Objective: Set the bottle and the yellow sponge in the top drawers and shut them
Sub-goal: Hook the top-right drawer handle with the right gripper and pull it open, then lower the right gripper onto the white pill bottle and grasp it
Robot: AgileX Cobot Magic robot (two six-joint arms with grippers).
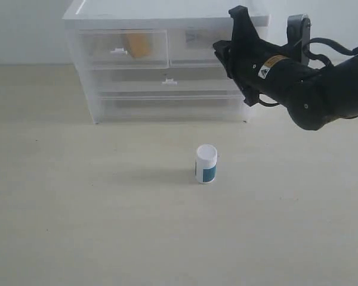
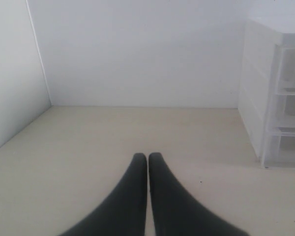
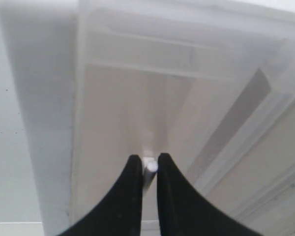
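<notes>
The bottle (image 1: 206, 164) stands upright on the open bench (image 1: 77, 208), well apart from the cabinet (image 1: 167, 12) behind it. The left hand (image 2: 148, 158), fingers pressed together and holding nothing, hangs over bare bench near one end of the cabinet. Farther back, the right hand (image 3: 148, 162) is pinched tight on the small white clip handle (image 3: 150, 166) of the right top drawer (image 1: 194, 53). The yellow sponge (image 1: 138, 44) lies inside the left top drawer (image 1: 101, 47), showing through its translucent front.

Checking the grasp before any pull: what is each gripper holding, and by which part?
Right gripper pinches the top right drawer by its small white clip handle, between the fingertips. Left gripper is shut on nothing.
</notes>
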